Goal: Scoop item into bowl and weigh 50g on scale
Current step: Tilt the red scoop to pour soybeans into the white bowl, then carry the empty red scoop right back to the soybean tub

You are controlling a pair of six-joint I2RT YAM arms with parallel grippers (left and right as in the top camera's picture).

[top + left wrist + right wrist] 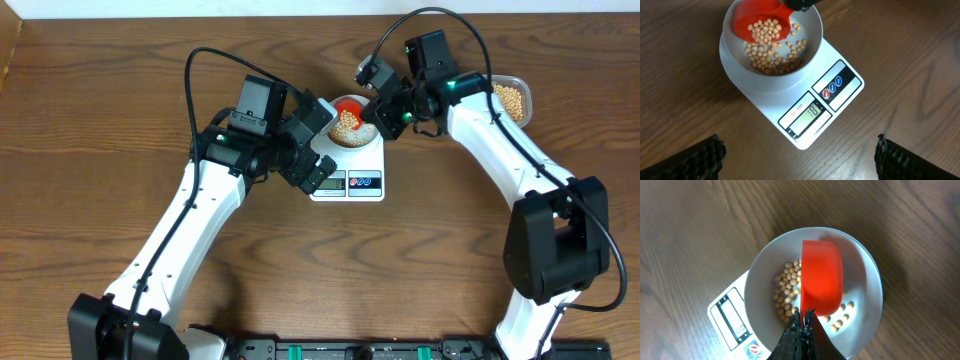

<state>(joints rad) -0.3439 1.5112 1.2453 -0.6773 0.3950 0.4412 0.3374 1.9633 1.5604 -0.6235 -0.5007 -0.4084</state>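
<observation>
The pale bowl (352,135) (771,75) (867,280) stands on the white scale (348,180) (805,125) (727,317) and holds several tan beans (772,59) (786,287). My right gripper (383,108) (804,325) is shut on the handle of a red scoop (348,110) (762,22) (821,275), which is tilted over the bowl with beans (769,31) in it. My left gripper (318,150) (800,160) is open and empty, hovering at the left edge of the scale. The LCD (806,115) is lit.
A clear plastic tub (512,98) with more beans sits at the far right, behind my right arm. The wooden table (100,150) surrounds the scale. The arm bases stand at the front edge.
</observation>
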